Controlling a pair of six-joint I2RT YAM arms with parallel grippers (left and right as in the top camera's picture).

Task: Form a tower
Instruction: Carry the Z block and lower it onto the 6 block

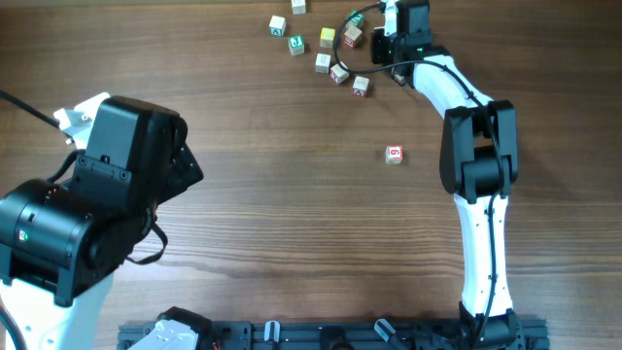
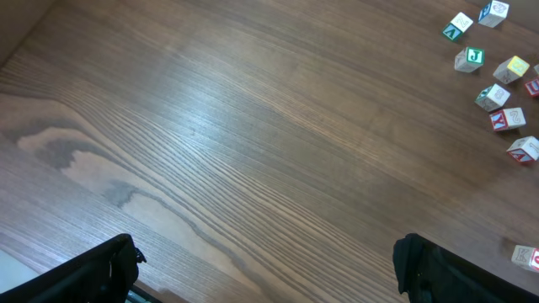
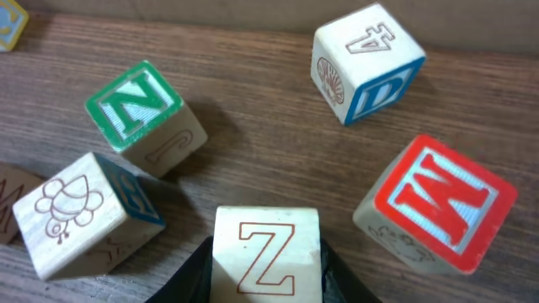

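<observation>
Right gripper (image 3: 267, 282) clenched on Z cube (image 3: 267, 252). Only right wrist shows the grip; overhead can't resolve fingers. Left gripper (image 2: 265, 282) released, jaws wide, over table (image 2: 253, 126). Single cube stands alone at 5 o'clock of cluster (image 1: 324, 63), well apart.

White-and-black arms (image 1: 481, 209), black cables (image 1: 24, 107)
</observation>
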